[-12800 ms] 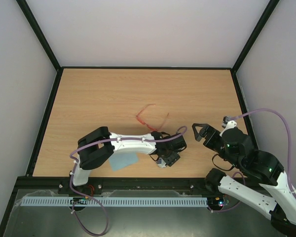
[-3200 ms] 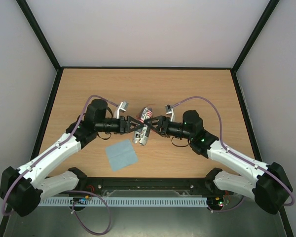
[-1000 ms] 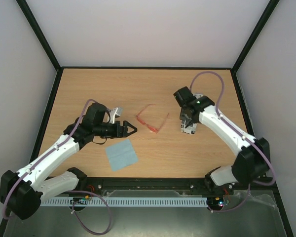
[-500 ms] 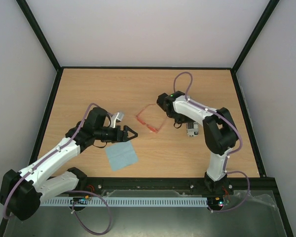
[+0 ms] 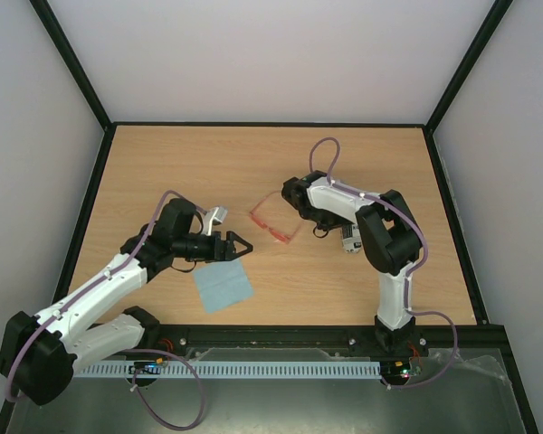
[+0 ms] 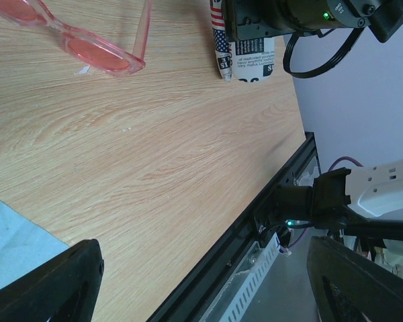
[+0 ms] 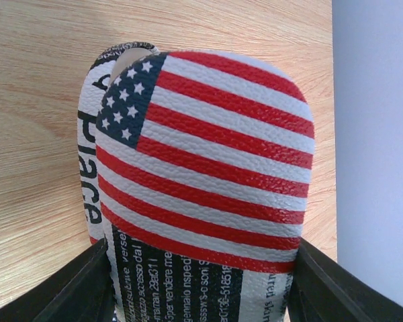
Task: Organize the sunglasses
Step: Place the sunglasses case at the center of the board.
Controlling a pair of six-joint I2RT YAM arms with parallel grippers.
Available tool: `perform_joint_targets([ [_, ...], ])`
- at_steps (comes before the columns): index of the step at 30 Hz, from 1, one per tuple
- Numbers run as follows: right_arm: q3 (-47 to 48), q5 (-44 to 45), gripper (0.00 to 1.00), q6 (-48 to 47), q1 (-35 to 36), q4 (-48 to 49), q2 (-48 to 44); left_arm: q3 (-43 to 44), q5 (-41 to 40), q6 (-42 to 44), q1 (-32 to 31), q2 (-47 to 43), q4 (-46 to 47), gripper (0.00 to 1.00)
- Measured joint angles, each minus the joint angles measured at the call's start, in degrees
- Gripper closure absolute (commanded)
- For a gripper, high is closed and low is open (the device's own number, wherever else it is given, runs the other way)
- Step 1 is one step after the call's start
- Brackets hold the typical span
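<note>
The right arm has folded tighter in the last half second, while the case has stayed where it lay. On the table (image 5: 181, 172), the left arm reaches in from the near left. The blue cloth (image 5: 223, 285) lies flat beside it, untouched. The flag-patterned case (image 5: 350, 239) sits right of centre, flanked by the right gripper (image 7: 201, 248). That gripper is pinching it, I can tell. The sunglasses (image 5: 271, 228) lie mid-table with their temples spread, between the two grippers. The left gripper (image 5: 242, 242) gapes wide, just short of them. I'd say it should come in low, take the front bar squarely and close gently, as that thin frame could skid or flex.
</note>
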Motion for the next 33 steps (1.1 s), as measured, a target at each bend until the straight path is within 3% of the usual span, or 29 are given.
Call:
perform_joint_targets([
  [7, 0.0, -0.9, 0.24, -1.2, 0.2, 1.8, 0.0, -0.3, 0.0, -0.1, 0.0, 0.0, 0.3, 0.15],
  [24, -0.7, -5.9, 0.20, -2.8, 0.7, 7.6, -0.4, -0.3, 0.0, -0.1, 0.0, -0.1, 0.3, 0.15],
  [33, -7.8, -15.9, 0.15, -4.8, -1.4, 18.4, -14.3, -0.3, -0.1, -0.1, 0.0, -0.1, 0.2, 0.15],
])
